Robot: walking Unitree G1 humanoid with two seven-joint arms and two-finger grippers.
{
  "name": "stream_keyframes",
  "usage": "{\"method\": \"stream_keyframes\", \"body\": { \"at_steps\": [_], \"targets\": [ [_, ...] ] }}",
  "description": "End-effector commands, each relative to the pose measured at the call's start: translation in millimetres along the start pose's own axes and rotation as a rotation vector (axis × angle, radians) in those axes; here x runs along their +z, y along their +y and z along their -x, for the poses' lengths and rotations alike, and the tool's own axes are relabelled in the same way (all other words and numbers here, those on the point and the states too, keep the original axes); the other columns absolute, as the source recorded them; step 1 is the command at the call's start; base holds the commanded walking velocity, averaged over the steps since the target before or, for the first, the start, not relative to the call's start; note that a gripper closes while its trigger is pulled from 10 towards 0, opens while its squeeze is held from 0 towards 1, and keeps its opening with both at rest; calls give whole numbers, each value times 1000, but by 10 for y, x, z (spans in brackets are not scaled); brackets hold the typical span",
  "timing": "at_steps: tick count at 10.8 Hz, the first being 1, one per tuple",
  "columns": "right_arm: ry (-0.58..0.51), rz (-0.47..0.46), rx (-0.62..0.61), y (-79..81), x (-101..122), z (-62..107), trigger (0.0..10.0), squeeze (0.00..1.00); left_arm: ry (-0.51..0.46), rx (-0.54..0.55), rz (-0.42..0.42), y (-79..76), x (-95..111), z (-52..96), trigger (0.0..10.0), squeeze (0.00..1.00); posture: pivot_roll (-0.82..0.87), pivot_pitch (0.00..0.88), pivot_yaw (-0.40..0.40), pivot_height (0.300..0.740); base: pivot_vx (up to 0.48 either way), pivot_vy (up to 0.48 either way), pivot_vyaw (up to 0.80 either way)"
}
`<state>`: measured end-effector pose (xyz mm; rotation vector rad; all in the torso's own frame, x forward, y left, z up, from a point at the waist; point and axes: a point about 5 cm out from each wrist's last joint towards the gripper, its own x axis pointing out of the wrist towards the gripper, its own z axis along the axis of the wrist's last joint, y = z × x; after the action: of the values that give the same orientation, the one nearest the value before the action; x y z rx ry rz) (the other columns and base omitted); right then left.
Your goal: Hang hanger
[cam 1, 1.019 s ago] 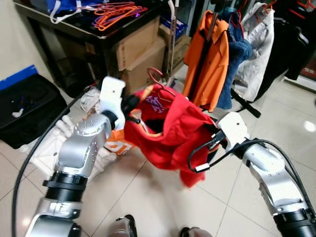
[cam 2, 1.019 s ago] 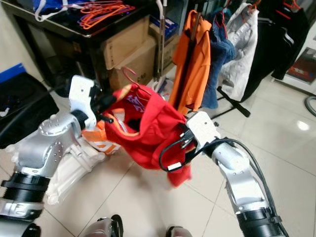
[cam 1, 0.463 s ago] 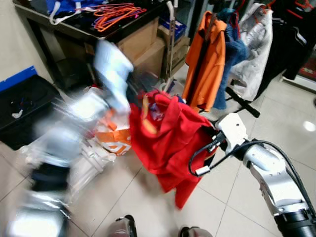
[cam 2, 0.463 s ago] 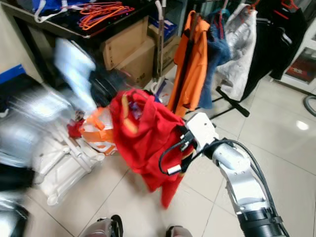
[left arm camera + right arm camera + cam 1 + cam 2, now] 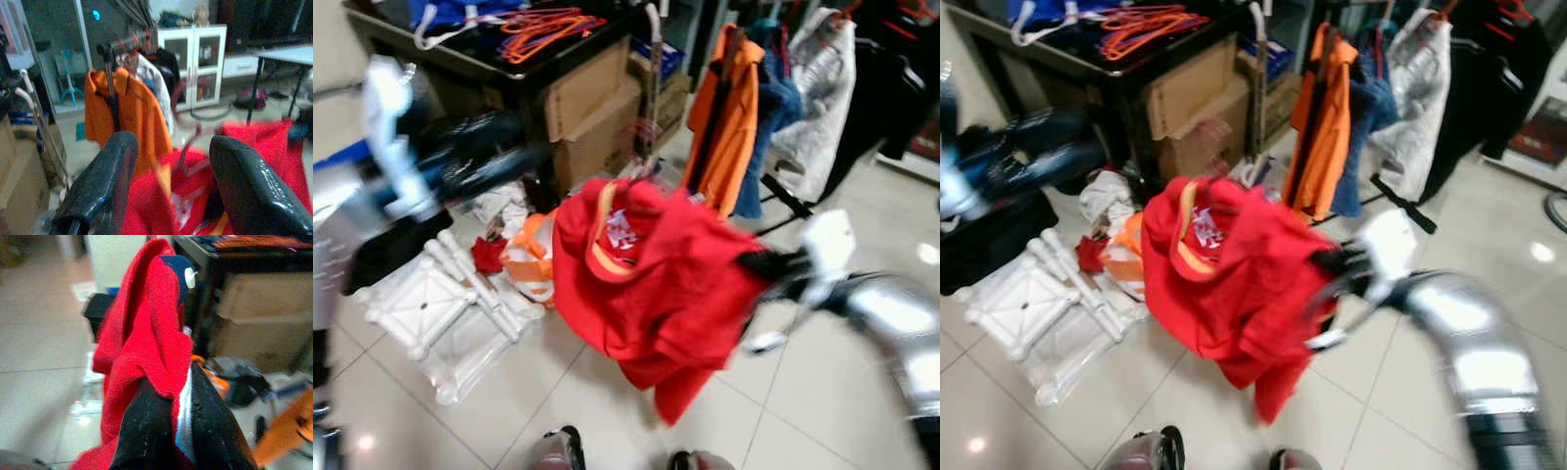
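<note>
The right gripper [image 5: 168, 431] has its two black fingers clenched on a fold of the bright red shirt with the yellow-trimmed collar [image 5: 656, 284], and that pinch alone carries the garment, sagging in mid-air over the pale tiled floor [image 5: 607, 411]. The pale red wire hanger [image 5: 188, 122] pokes up out of the collar, hook uppermost, its long axis roughly upright. The left gripper [image 5: 171, 181] is released, fingers spread wide and holding nothing, out to the left of the shirt and blurred in the head views. Straight along those open fingers lies the hook, and beyond it, farther off, the dark clothes rail [image 5: 124, 44] carrying the orange polo shirt [image 5: 729, 117]. So the rail stands far and slightly right of the shirt, and the left arm looks better lined up on the hook.
</note>
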<state>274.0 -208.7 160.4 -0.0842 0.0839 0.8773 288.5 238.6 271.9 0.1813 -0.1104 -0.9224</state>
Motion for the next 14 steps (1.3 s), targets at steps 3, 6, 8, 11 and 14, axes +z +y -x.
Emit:
{"method": "stream_keyframes", "body": {
  "at_steps": [3, 6, 8, 11, 14],
  "targets": [
    [-88, 10, 150, 29, 355, 88, 0, 0, 135, -39, -10, 26, -237, 120, 10000, 0, -120, 112, -14, 740, 0, 0, 0],
    [-53, -6, 301, 139, 455, 175, 0, 0, 210, -107, 6, 117, -385, 159, 10000, 0, -125, 116, -15, 740, 0, 0, 0],
    [-54, -4, 318, 142, 507, 219, 0, 0, 251, -194, 28, 51, -463, 141, 10000, 0, -129, 117, -10, 740, 0, 0, 0],
    [-56, -20, 327, 162, 504, 217, 0, 0, 261, -307, 70, -107, -597, 52, 10000, 0, -130, 119, -6, 740, 0, 0, 0],
    [-64, -30, 340, 219, 494, 177, 0, 0, 104, -228, 63, -49, -440, -188, 10000, 0, -139, 110, -2, 740, 0, 0, 0]
  ]
}}
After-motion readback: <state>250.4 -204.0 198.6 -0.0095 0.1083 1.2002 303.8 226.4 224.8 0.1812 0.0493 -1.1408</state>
